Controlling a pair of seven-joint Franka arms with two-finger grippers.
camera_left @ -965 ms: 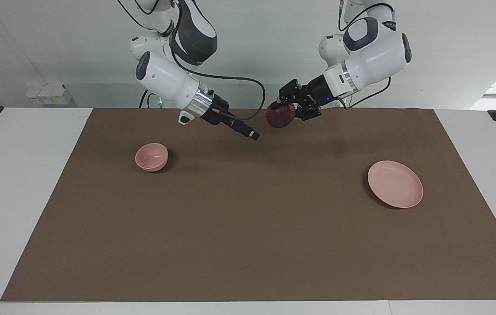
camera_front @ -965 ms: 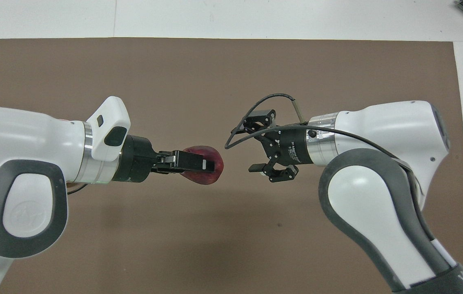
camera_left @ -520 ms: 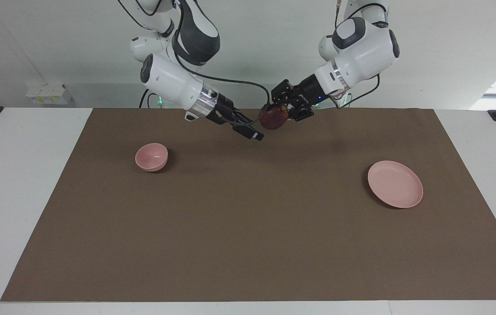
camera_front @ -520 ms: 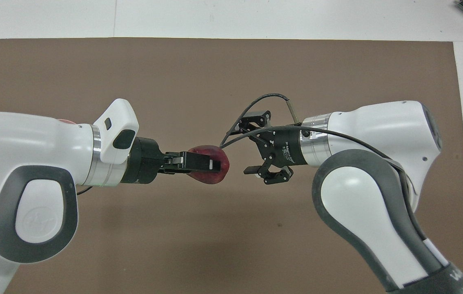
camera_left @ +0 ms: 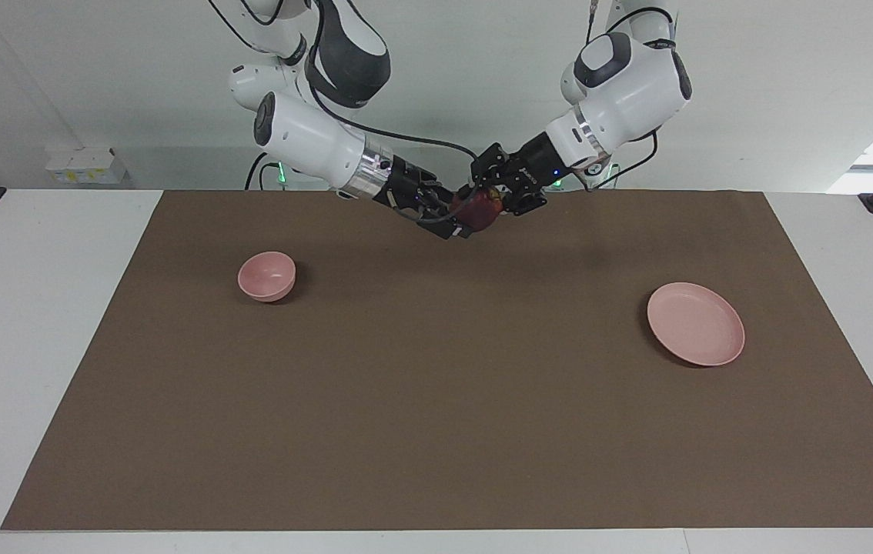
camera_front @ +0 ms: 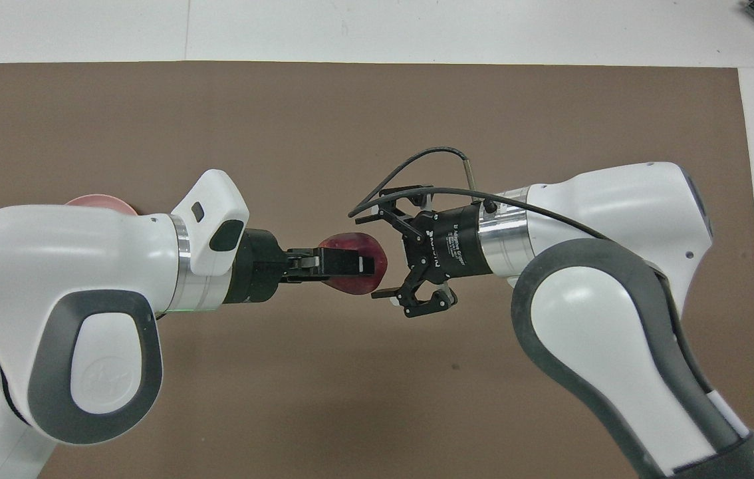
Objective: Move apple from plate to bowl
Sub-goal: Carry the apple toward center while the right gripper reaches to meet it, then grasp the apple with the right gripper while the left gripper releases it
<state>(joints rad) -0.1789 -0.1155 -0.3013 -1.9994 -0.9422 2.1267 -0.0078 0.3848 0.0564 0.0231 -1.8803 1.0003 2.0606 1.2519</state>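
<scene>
Apple [camera_front: 344, 283] aloft, pinched in the left claw [camera_front: 350, 265], over the brown mat [camera_left: 436, 400] at the robots' end of the worktop [camera_left: 44, 308], roughly midway between plate and bowl. Likely firm, smooth-skinned and fairly light for these claws. Stiff enough for a solid pinch, yet round and a little slippery, so best taken across the widest part, with the fingers on two facing flanks. Probably bruised by a hard squeeze or a drop from height.

Nearly round, so hardly any long axis. From overhead, slightly stretched along the line joining the two claws. Which way the stalk end points, hard to tell.

Right claw [camera_front: 381, 251] spread wide, with one finger to either side of the apple's free end. Whether touching or not, cannot say. By the look of it, a hand-over in mid-air, with the second pinch not yet made.

Plate [camera_left: 696, 323] bare, toward the left arm's end. Bowl [camera_left: 266, 275] toward the right arm's end, upright, hollow showing pink only, hidden under the right arm from overhead.
</scene>
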